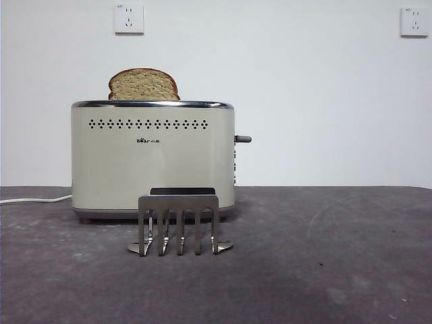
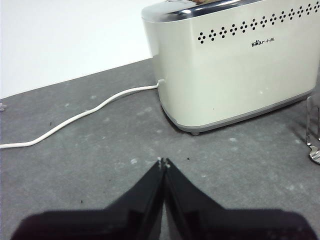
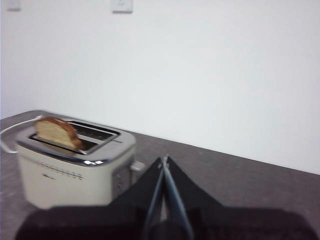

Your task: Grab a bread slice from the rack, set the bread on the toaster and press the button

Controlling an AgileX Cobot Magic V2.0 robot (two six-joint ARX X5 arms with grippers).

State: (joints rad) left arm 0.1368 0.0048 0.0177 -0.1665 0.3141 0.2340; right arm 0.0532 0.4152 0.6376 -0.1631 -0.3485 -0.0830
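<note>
The bread (image 1: 144, 85) stands upright in a slot of the toaster (image 1: 153, 162), toward the toaster's left end as the front view shows it. Only its domed upper part shows above the chrome rim; the rest is sunk in the slot. The right wrist view shows the same slice (image 3: 56, 132) in one of the two slots, at the end away from the lever, with the other slot holding nothing visible.

The toaster sits on the dark grey table (image 1: 324, 270), its vent holes and logo facing the front camera. The lever (image 1: 243, 139) projects from its right side, high up. The white cord (image 2: 75, 117) leaves the opposite end and trails away across the table.

The rack (image 1: 179, 225) stands just in front of the toaster, near its middle, upright on its flat feet. No slice shows between its prongs. In the left wrist view only one edge of the rack (image 2: 314, 131) is in frame.

The left gripper (image 2: 163, 162) is low over the table, apart from the toaster's cord end, its jaws closed tip to tip on nothing. The right gripper (image 3: 164, 160) is raised, well apart from the toaster on the lever side, its jaws likewise pressed together and holding nothing. Neither gripper appears in the front view.

Two wall sockets (image 1: 129, 18) are fixed on the white wall behind.
</note>
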